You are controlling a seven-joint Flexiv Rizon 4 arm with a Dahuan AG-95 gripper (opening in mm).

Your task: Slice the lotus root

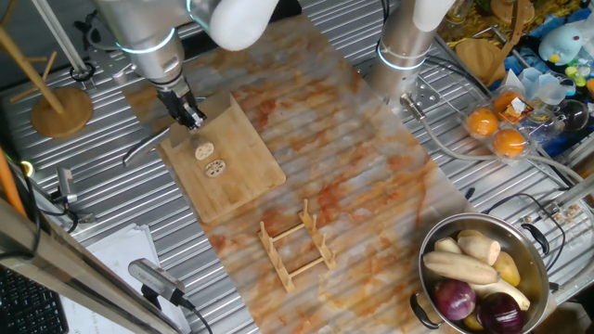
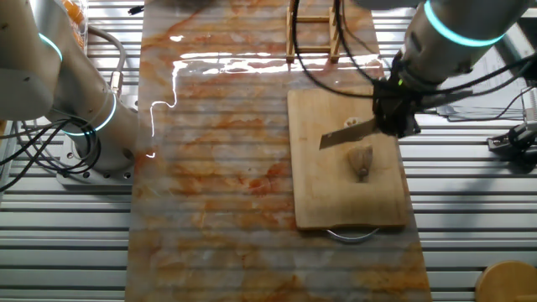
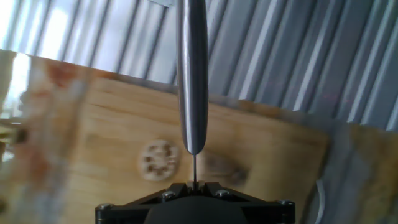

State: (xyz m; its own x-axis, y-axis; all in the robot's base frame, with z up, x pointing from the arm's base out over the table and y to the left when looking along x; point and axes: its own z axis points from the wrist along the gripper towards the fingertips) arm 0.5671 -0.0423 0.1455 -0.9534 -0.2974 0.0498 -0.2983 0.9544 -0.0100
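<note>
Lotus root pieces (image 1: 209, 158): two on the board
Cutting boards (image 1: 243, 172): one
Knives (image 2: 348, 134): one
Wooden racks (image 1: 295, 246): one
Purple onions (image 1: 455, 299): two
Oranges (image 1: 482, 122): three

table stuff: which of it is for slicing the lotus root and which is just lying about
For the job: lotus root, knife, wooden cutting board, gripper.

Lying about: small wooden rack, metal pot of pale roots and purple onions, oranges, wooden stand.
</note>
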